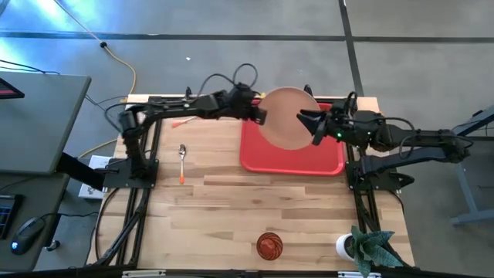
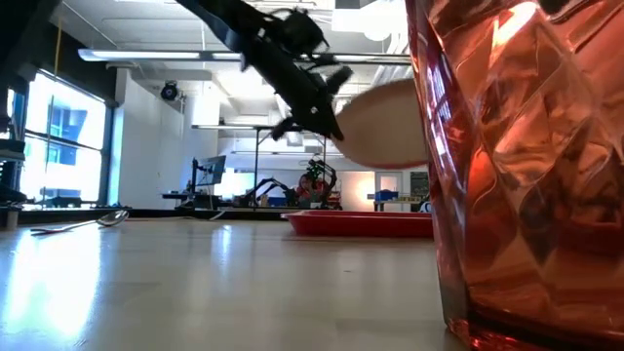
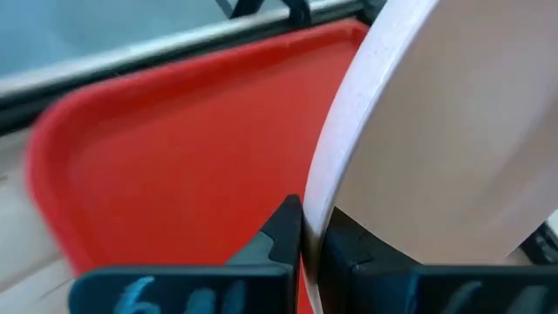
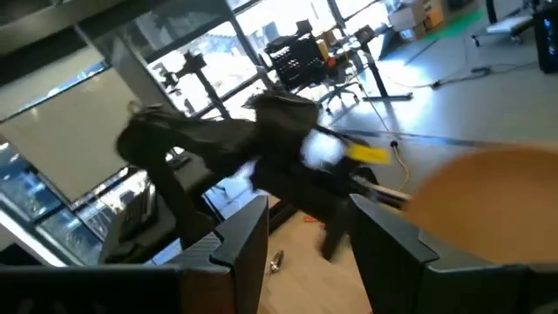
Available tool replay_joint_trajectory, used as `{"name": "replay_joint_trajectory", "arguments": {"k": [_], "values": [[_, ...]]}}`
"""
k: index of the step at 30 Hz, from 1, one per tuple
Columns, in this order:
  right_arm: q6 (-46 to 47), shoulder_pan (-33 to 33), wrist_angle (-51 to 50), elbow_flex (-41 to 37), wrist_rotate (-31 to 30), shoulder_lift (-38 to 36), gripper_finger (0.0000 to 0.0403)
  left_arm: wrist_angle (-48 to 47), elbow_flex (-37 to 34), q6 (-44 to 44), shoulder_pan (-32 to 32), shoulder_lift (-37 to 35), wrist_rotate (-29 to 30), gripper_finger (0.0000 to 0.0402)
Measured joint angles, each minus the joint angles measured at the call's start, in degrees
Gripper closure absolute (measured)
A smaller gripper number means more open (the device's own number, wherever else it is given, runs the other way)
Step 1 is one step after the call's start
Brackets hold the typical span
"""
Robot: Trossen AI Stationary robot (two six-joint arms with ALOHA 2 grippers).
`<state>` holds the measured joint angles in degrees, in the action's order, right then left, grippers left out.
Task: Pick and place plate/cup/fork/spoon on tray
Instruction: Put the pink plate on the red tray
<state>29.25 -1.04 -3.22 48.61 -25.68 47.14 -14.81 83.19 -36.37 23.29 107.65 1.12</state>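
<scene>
Left tool [image 3: 303, 228] clamps the plate [image 3: 453, 131] rim above the tray [image 3: 174, 166]; right tool [image 4: 307, 228] gapes.

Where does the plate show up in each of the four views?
High view: plate upper centre, over the tray, left claw shut on its rim.
Low view: plate right of centre, held above the tray.
Left wrist view: plate fills the right side, rim between the fingers.
Right wrist view: plate at the right edge.
Shared landmark: the tray.
</scene>
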Motion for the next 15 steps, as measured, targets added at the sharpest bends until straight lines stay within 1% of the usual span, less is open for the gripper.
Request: {"name": "replay_joint_trajectory", "arguments": {"k": [2, 4, 7, 9, 11, 15], "values": [[-1.62, 1.30, -1.96, 1.37, -1.36, 0.00, 0.0253, -2.43, 3.21, -0.69, 0.00, 3.54, -2.68, 0.0394], [-2.35, 2.57, -4.71, 2.47, -3.36, 0.00, 0.0253, -6.78, 6.62, -2.50, 0.07, 7.08, -6.28, 0.0394], [-2.27, 3.98, -8.60, 3.18, -6.75, 0.00, 0.0253, -13.51, 11.21, -2.24, 0.02, 11.34, -6.71, 0.0394], [-1.15, 4.62, -10.72, 3.18, -8.52, 0.02, 0.0253, -14.45, 13.60, -2.22, 0.00, 13.57, -6.57, 0.0394], [0.56, 4.98, -12.30, 3.18, -8.96, 0.02, 0.0253, -14.15, 15.03, -2.93, 0.09, 15.22, -6.72, 0.0394], [3.45, 5.93, -14.84, 3.18, -9.06, 0.02, 0.0253, -12.34, 15.75, -4.99, 0.11, 17.57, -6.86, 0.0394]]}}
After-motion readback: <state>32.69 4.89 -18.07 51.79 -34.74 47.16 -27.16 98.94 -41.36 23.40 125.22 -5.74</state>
